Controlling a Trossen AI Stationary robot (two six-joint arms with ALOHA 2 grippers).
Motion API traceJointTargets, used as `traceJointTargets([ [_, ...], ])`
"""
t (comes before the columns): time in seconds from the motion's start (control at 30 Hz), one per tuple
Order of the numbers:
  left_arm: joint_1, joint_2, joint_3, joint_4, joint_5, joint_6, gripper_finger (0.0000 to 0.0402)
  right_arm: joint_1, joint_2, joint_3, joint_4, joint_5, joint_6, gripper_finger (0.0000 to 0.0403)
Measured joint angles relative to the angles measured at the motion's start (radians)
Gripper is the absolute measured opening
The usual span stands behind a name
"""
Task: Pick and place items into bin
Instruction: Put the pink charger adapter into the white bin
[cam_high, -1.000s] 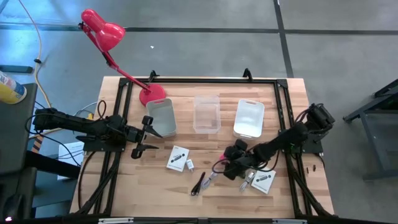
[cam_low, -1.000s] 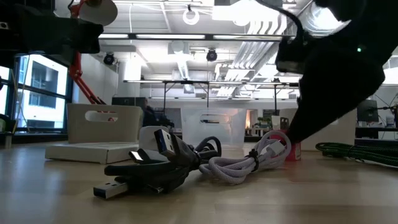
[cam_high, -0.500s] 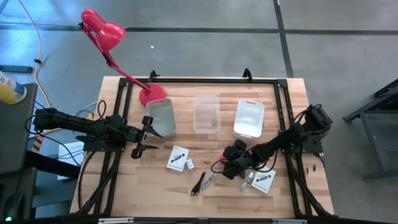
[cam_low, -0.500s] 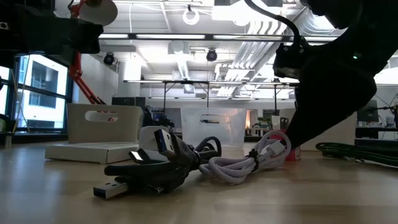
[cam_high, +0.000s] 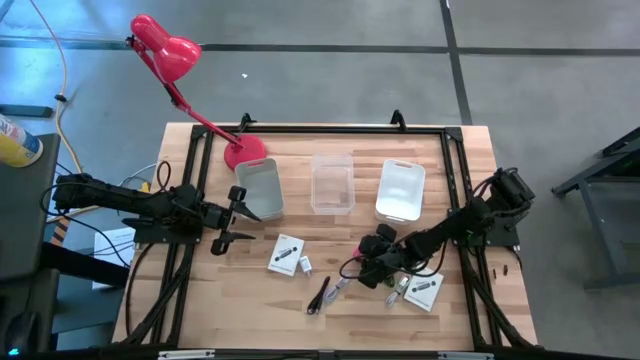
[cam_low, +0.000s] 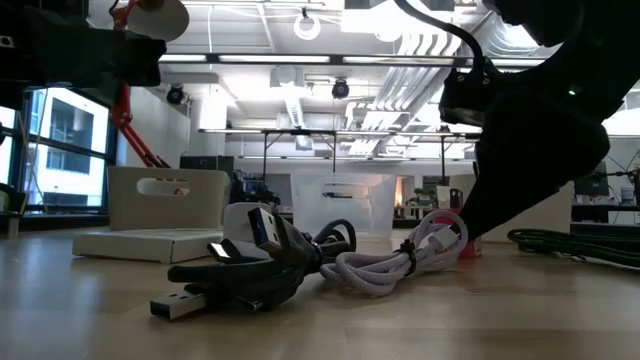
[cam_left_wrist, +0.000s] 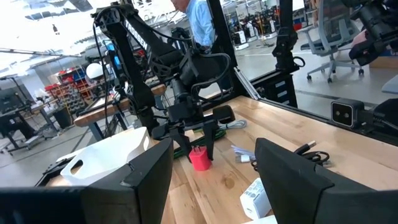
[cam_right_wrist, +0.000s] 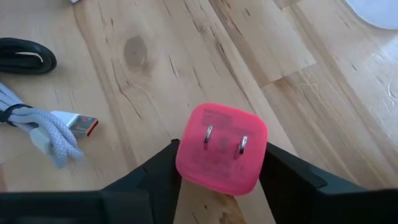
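Left gripper (cam_high: 232, 217) hangs at the left centre of the high view, its arm stretched level from the table's left edge, fingers (cam_left_wrist: 292, 177) spread apart with nothing between them, just beside the grey bin (cam_high: 258, 188). That bin is a matte rectangular tray; right of it sit a clear plastic bin (cam_high: 333, 183) and a white bin (cam_high: 401, 190) with a slot handle.

Lower centre, on the pale planked wood table (cam_high: 250, 300), lie a white card (cam_high: 287, 254) with dark print, a small white plug (cam_high: 305, 266), and a black USB cable (cam_high: 320, 295) beside a braided grey cable (cam_low: 400, 262).

Right gripper (cam_high: 364, 262) sits low at centre right, its arm slanting down from the table's right edge. Its dark fingers (cam_right_wrist: 152, 180) press both sides of a pink charger cube (cam_right_wrist: 221, 149), a glossy rounded block with two metal prongs facing the wrist camera. A second white card (cam_high: 424, 290) lies just right of it.
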Motion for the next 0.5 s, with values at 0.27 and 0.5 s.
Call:
traceJointTargets([
  [0.27,0.0,0.0,0.0,-0.02,0.0,0.0,0.0216,0.0,0.0,0.0,0.0,0.0,0.0,0.0186],
  [0.5,0.0,0.0,0.0,-0.024,0.0,0.0,0.0216,0.0,0.0,0.0,0.0,-0.001,0.0,0.0163],
])
